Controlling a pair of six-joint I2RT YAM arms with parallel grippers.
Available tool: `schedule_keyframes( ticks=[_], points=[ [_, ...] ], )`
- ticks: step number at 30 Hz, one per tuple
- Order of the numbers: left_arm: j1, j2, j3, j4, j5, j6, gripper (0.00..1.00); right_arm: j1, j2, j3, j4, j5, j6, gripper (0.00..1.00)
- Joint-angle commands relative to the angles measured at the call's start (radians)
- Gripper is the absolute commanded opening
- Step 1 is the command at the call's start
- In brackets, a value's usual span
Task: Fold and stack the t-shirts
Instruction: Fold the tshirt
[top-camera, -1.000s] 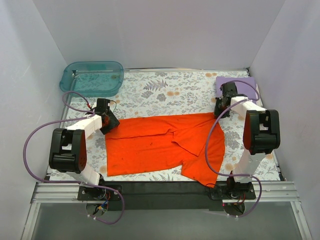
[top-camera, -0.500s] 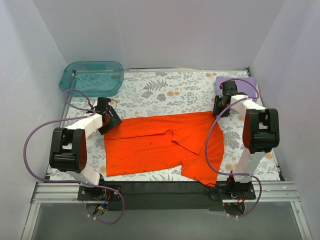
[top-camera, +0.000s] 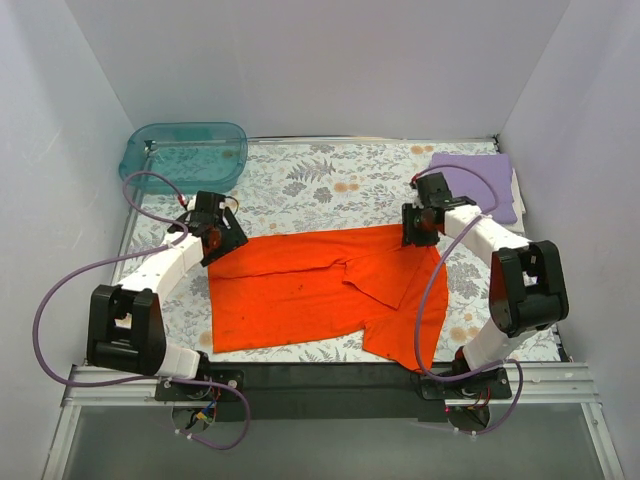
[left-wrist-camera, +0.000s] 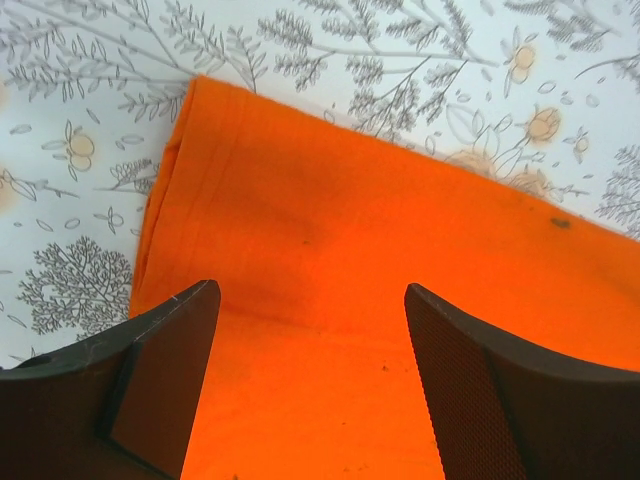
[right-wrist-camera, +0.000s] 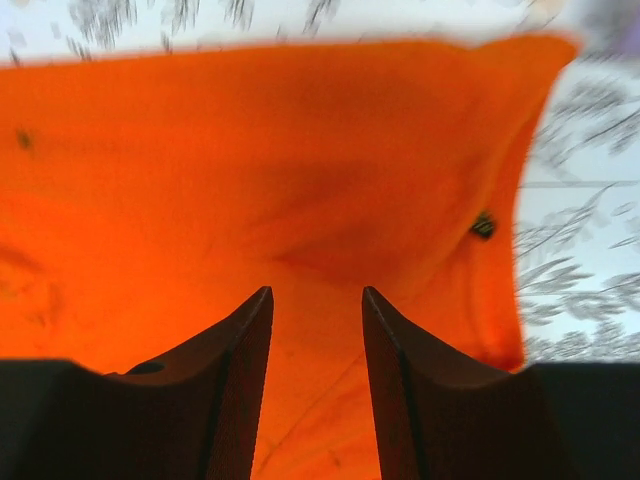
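The orange-red t-shirt (top-camera: 300, 290) lies spread flat across the middle of the table, one sleeve reaching the front edge at the right. A pale lavender t-shirt (top-camera: 480, 185) lies folded at the back right. My left gripper (top-camera: 225, 238) hovers over the orange shirt's far left corner. In the left wrist view, the left gripper (left-wrist-camera: 310, 290) is open wide over the orange cloth (left-wrist-camera: 350, 220), holding nothing. My right gripper (top-camera: 415, 228) hangs over the far right corner. The right wrist view shows the right gripper (right-wrist-camera: 318, 292) open, with only orange cloth (right-wrist-camera: 250, 150) beneath it.
A translucent teal tub (top-camera: 185, 155) stands at the back left corner. The floral tablecloth (top-camera: 340, 180) shows behind the orange shirt. White walls enclose the table on three sides, and a black rail (top-camera: 320, 375) runs along the front edge.
Both grippers have opened wider. The right gripper has shifted left, away from the lavender shirt. Both arms have risen a little.
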Motion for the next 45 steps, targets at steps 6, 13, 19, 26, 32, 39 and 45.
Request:
schedule_keyframes(
  ticks=[6,13,19,26,32,39,45],
  points=[
    [-0.024,-0.038,-0.101,-0.012,0.001,-0.044,0.69,0.102,-0.008,-0.119,0.000,0.021,0.042,0.42],
    [-0.023,0.065,-0.108,0.055,0.003,-0.055,0.67,0.103,0.069,-0.120,0.051,0.031,0.041,0.42],
    [-0.015,0.214,-0.022,0.081,-0.014,-0.024,0.66,0.100,0.167,-0.030,0.064,0.100,0.024,0.43],
    [0.010,0.424,0.211,0.066,-0.043,0.042,0.67,0.058,0.308,0.169,0.057,0.142,0.004,0.45],
    [0.010,0.365,0.320,0.014,-0.081,0.059,0.75,0.054,0.275,0.303,0.009,0.142,0.001,0.52],
    [0.010,0.053,0.161,-0.100,-0.106,-0.015,0.77,0.051,-0.012,0.141,0.000,0.122,0.008,0.60],
    [0.005,-0.235,-0.008,-0.291,-0.117,-0.143,0.74,0.044,-0.288,-0.074,-0.014,0.137,0.011,0.70]
  ],
)
